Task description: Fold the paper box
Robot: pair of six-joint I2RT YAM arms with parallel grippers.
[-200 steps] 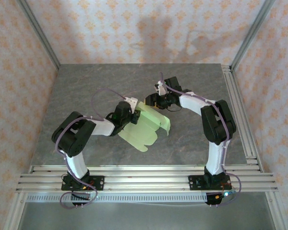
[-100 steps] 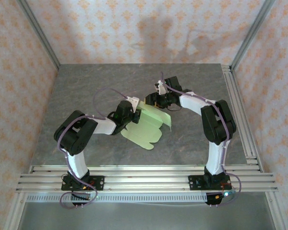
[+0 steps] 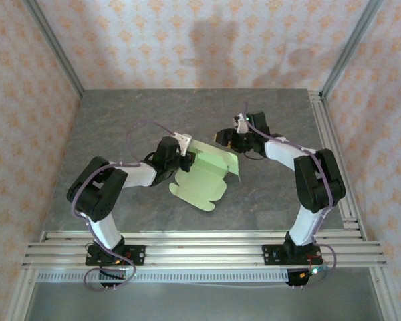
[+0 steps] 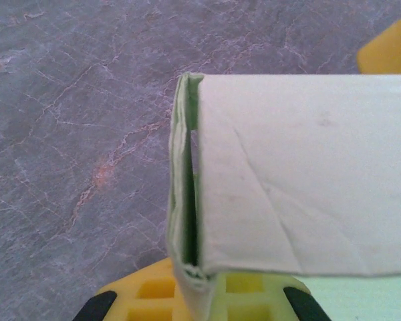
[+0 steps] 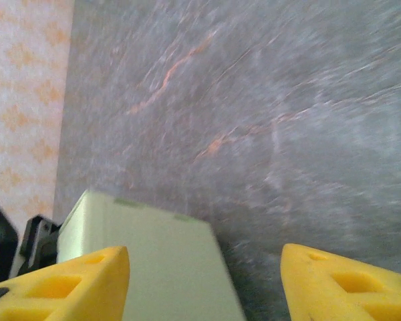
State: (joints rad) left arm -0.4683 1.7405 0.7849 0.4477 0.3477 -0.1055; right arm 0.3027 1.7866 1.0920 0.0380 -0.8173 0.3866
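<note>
Aluminium rails at the near edge carry both arm bases. Just beyond them, about the middle of the grey veined tabletop, lies the paper box, a pale yellow-green sheet of thin die-cut card with tabs along its near side and its far panel doubled over. The left gripper is clenched on the sheet's left edge. The left wrist view shows the doubled layers pinched between its yellow fingers, with a thin gap open between the layers. Farther off and to the right, the right gripper hangs just beside the far right corner of the card, jaws apart and nothing between them. From its own camera the folded panel shows behind the left finger and across much of the gap. The risk, as I judge it, lies in that one-sided hold: thin card pinched at a single edge may spring open. It may also crease diagonally if the left arm pulls before the right one has closed on the corner. A right grip landing off the fold line could bend the panel crooked or shove the sheet across the table.
</note>
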